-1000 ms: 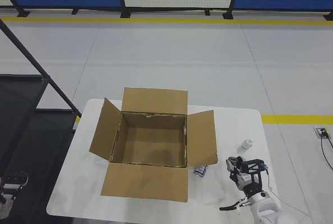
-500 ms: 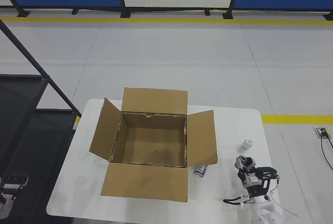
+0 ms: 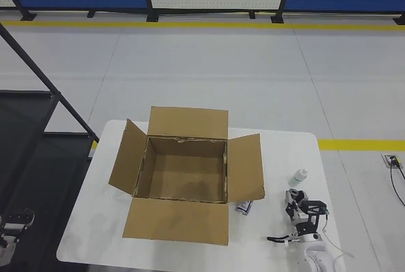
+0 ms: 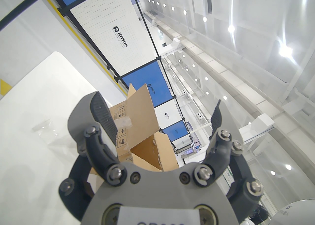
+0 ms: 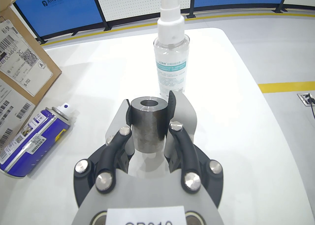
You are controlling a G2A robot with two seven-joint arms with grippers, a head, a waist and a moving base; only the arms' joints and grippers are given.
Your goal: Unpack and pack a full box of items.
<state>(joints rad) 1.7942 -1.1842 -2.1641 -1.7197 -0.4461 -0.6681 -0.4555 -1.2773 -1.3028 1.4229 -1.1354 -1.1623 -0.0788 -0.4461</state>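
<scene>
**Right tool clamps metal cylinder beside emptied box.** The right tool is drawn in narrow on a dark, hollow metal cylinder. Its pads press the cylinder's two sides, and the piece stands upright. It sits on the right-flap side of the open cardboard box, towards the robot. Whether its base touches the white surface cannot be told.

The box's inside shows bare cardboard. The step therefore looks like either setting this piece down or lifting it to go back in. Either way it probably wants a slow, level carry, since smooth, likely heavy metal could slip through the pads if tilted. A trip into the box would have to clear the raised right flap.

A clear spray bottle stands just beyond the cylinder, to the box's right. It is tall, narrow and looks easy to tip. A blue aerosol can lies on its side at the foot of the box's right wall, between cylinder and box, and may roll if nudged.

The left tool is wide open, holds nothing, points upward and sits well off the box's left side.
</scene>
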